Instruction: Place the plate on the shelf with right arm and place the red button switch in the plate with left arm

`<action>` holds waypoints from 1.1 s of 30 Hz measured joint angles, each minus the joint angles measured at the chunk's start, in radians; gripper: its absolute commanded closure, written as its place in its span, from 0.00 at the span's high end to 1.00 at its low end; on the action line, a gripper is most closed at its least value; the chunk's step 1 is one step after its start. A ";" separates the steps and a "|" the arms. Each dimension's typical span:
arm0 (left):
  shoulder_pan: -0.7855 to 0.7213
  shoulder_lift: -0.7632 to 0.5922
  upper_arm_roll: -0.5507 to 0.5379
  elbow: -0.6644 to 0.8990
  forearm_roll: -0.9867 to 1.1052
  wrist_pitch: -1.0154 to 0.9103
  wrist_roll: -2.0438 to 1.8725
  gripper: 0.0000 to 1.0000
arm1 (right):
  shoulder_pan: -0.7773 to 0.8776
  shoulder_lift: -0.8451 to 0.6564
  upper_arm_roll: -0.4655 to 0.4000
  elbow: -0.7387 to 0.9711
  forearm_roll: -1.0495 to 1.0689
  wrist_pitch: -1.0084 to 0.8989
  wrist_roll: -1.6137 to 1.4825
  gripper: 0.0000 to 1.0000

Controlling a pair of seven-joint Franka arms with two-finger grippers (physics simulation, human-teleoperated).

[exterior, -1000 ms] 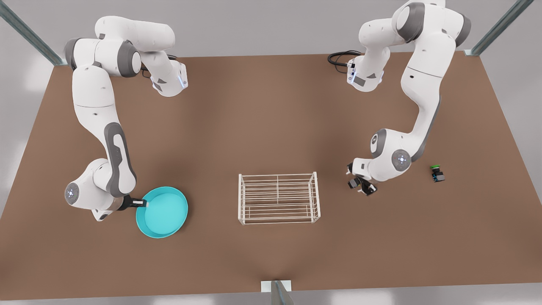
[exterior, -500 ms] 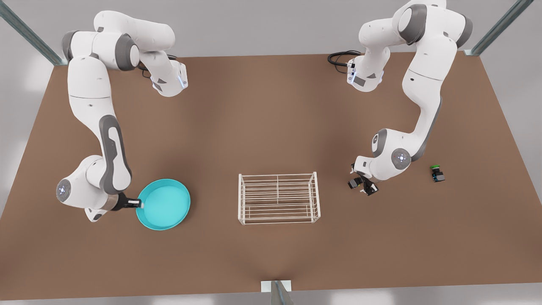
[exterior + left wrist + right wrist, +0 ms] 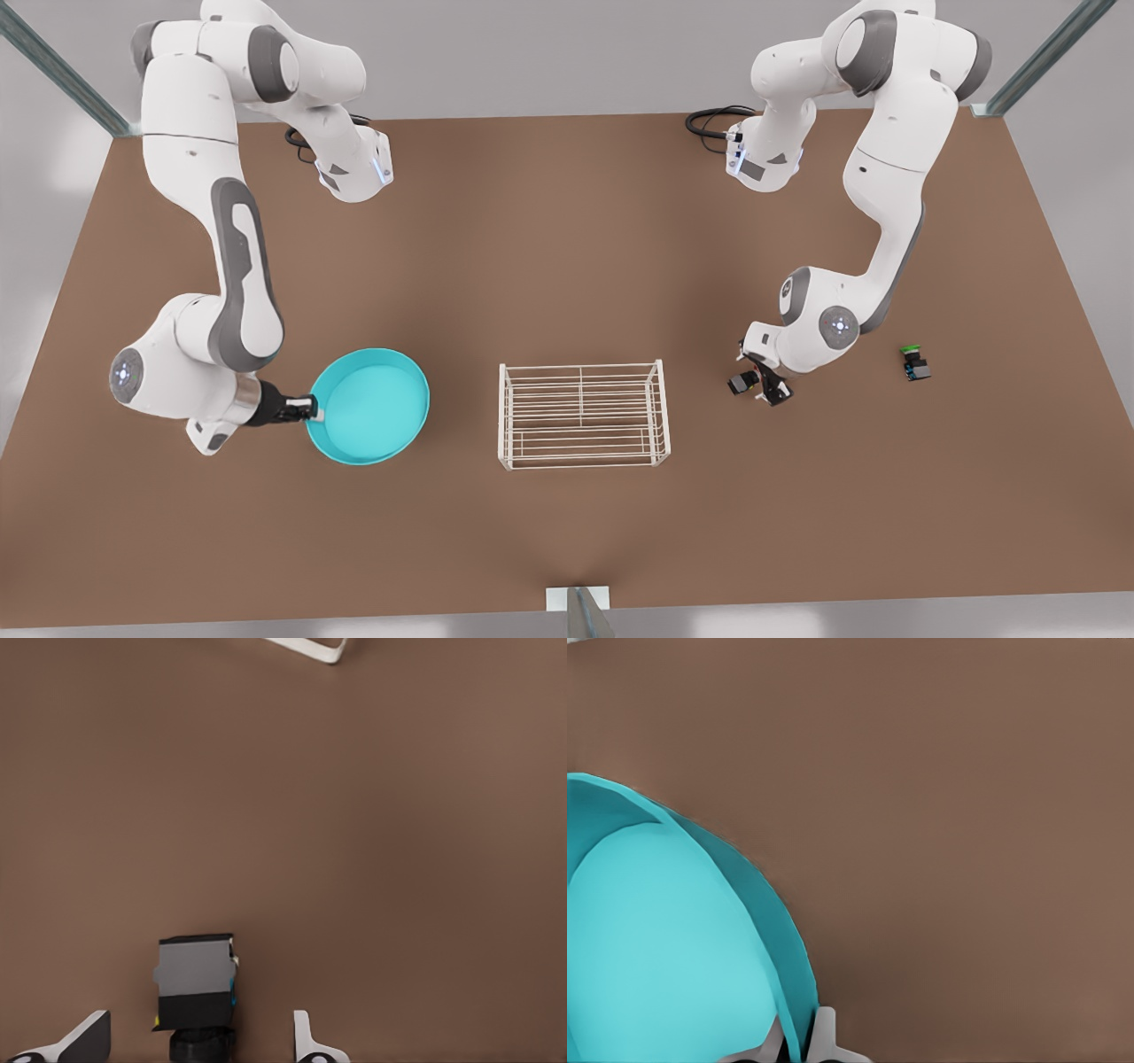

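Right hand (image 3: pixel 312 409) clamped on near rim of plate (image 3: pixel 372 406); since earlier frame plate carried closer to shelf (image 3: pixel 583 415), which lies beyond plate's far side. Left hand (image 3: pixel 756 388) spread open, lower than before, fingers (image 3: pixel 306 1041) straddling red button switch (image 3: pixel 197 992) on desk (image 3: pixel 567 221), cap hidden

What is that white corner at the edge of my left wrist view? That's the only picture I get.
Observer: A corner of the wire shelf, which stands mid-table.
Operator: Where is the plate?
Observer: The plate is to the front view's left of the shelf, with the right gripper shut on its rim.
Operator: Any other switch about?
Observer: Yes, a green switch sits on the table, beyond the left gripper from the shelf.
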 measured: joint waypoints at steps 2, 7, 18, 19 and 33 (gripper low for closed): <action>0.000 0.000 0.000 -0.001 0.001 0.004 0.004 0.94 | 0.049 -0.028 0.001 0.000 -0.002 -0.015 0.036 0.20; -0.007 0.004 0.000 -0.003 0.003 0.017 0.011 0.94 | 0.158 -0.081 0.002 0.002 -0.007 -0.049 0.145 0.20; -0.030 0.033 0.000 0.004 0.002 0.057 0.019 0.94 | 0.351 -0.007 0.040 0.184 -0.089 -0.065 0.500 0.20; -0.032 0.035 0.000 0.006 0.002 0.060 0.020 0.94 | 0.361 0.013 0.040 0.209 -0.092 -0.065 0.534 0.20; -0.020 0.053 0.002 0.030 0.027 0.087 0.023 0.98 | 0.506 0.235 0.008 0.442 -0.118 -0.039 0.963 0.20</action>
